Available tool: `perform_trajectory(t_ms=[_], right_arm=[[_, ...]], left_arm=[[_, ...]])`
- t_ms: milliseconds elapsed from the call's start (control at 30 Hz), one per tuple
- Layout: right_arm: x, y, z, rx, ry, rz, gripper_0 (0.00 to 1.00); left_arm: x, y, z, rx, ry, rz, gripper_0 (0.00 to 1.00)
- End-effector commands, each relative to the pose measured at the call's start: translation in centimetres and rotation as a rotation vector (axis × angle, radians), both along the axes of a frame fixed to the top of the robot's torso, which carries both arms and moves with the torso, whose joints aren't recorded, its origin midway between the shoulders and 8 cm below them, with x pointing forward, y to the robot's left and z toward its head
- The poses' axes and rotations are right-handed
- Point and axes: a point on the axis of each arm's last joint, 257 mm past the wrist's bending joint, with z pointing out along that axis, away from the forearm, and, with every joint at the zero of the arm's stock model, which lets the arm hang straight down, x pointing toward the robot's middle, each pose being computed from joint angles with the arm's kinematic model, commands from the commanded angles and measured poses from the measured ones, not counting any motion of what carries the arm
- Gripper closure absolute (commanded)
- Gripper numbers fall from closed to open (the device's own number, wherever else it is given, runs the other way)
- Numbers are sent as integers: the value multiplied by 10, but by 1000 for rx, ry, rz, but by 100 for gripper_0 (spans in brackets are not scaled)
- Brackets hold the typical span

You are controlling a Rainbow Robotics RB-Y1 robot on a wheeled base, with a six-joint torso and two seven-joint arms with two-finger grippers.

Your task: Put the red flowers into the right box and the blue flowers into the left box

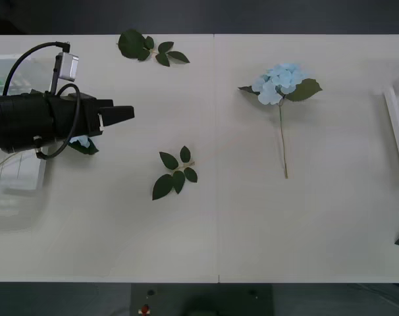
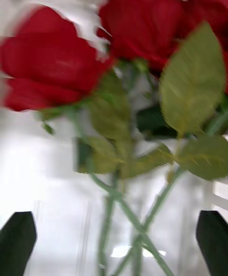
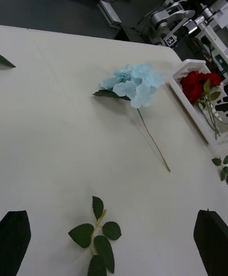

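Now the move turns on the one blue flower (image 1: 282, 82) lying on the table (image 1: 252, 224) — head far, stem running back toward the robot. From it, the left gripper (image 1: 124, 113) hangs well off to the left, over the left box's (image 1: 15, 197) edge, fingers spread and empty. The right gripper (image 2: 114, 238), also spread — empty — hovers over the red flowers (image 3: 199, 83) in the right box (image 3: 190, 109), probably the nearer arm.

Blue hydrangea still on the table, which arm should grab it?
Right, probably. The left gripper is open over the table beside the left box, facing the blue flower. The right gripper hangs open over red flowers.
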Motion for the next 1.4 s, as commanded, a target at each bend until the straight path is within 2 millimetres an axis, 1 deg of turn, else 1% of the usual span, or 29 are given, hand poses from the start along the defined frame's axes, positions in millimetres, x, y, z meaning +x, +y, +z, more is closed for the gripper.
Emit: perform_trajectory(t_ms=[33, 100, 133, 200, 233, 267, 300, 433, 467, 500, 533, 567, 600, 633, 733, 800, 933, 1000, 1033, 1067, 1267, 1400], right_arm=[[31, 48, 41, 67, -13, 104, 0], [37, 71, 52, 125, -7, 133, 0], [38, 79, 55, 143, -3, 141, 0], [41, 108, 65, 200, 19, 164, 0], [42, 119, 68, 216, 28, 169, 0], [42, 125, 69, 224, 36, 169, 0], [43, 145, 75, 247, 50, 171, 0], [42, 195, 88, 294, 84, 160, 0], [42, 204, 89, 304, 88, 159, 0], [42, 223, 92, 326, 96, 148, 0], [42, 230, 93, 330, 98, 147, 0], [42, 249, 92, 343, 106, 140, 0], [43, 256, 93, 349, 108, 137, 0], [42, 271, 90, 358, 122, 135, 0], [45, 300, 88, 361, 138, 125, 0], [48, 314, 85, 361, 145, 117, 0], [60, 352, 77, 364, 151, 103, 0], [64, 363, 75, 362, 145, 107, 0], [67, 374, 71, 362, 143, 108, 0], [68, 376, 71, 361, 137, 107, 0], [78, 402, 50, 270, 125, 140, 0], [91, 414, 37, 247, 103, 144, 0]], left_arm=[[4, 7, 12, 31, -69, -5, 0], [4, 6, 13, 29, -71, -5, 0], [4, 6, 13, 29, -71, -5, 0], [4, 6, 13, 30, -73, -6, 0], [5, 7, 13, 32, -75, -4, 0], [4, 7, 13, 31, -75, -5, 0], [4, 7, 12, 34, -75, -6, 0], [4, 7, 11, 31, -72, -4, 0], [4, 7, 11, 32, -73, -5, 0], [5, 7, 12, 32, -74, -4, 0], [5, 8, 12, 34, -74, -3, 0], [4, 7, 12, 33, -74, -6, 0], [4, 8, 11, 35, -73, -5, 0], [5, 8, 11, 34, -75, -4, 0], [4, 8, 12, 33, -76, -5, 0], [4, 7, 12, 32, -76, -6, 0], [4, 7, 11, 33, -76, -7, 0], [4, 7, 11, 33, -76, -7, 0], [4, 7, 11, 33, -77, -5, 0], [4, 7, 11, 33, -76, -7, 0], [4, 6, 11, 30, -75, -6, 0], [4, 6, 8, 31, -71, -5, 0]])
